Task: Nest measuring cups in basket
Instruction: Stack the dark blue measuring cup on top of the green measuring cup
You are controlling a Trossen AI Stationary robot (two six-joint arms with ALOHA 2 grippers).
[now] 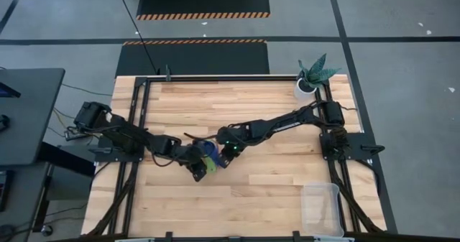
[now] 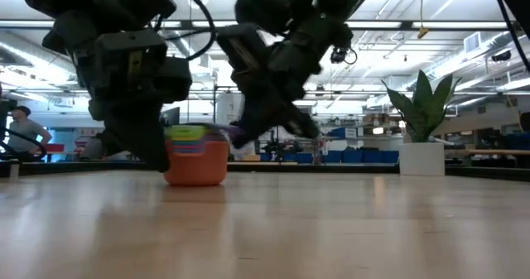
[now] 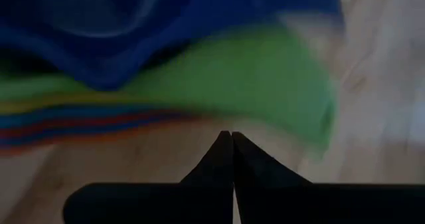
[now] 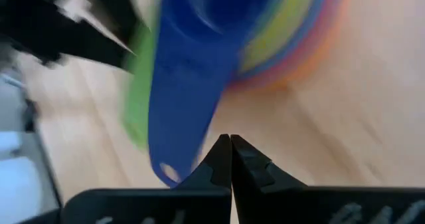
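The measuring cups stand nested in one stack (image 1: 208, 154) at the table's middle, the orange outer cup (image 2: 196, 161) resting on the wood. Red, yellow, light blue and green rims show above it, with dark blue innermost. Green (image 3: 265, 78) and dark blue (image 4: 182, 84) handles stick out sideways. My left gripper (image 1: 198, 171) is shut, just near-left of the stack, with its tips (image 3: 231, 136) at the green handle's edge. My right gripper (image 1: 223, 156) is shut at the stack's right side, with its tips (image 4: 230, 139) beside the blue handle. The clear basket (image 1: 321, 207) sits at the near right corner. My left gripper's shut fingertips (image 3: 226, 144) lie right at the underside edge of the green handle (image 3: 279, 111); I cannot tell whether they touch it. My right gripper's shut fingertips (image 4: 222, 147) lie against the side of the dark blue handle (image 4: 192, 137); I cannot tell whether they touch it.
A white pot with a green plant (image 1: 310, 80) stands at the far right corner. Black frame rails (image 1: 215, 78) run along the table's edges. Bare wood (image 1: 251, 199) lies between the stack and the basket.
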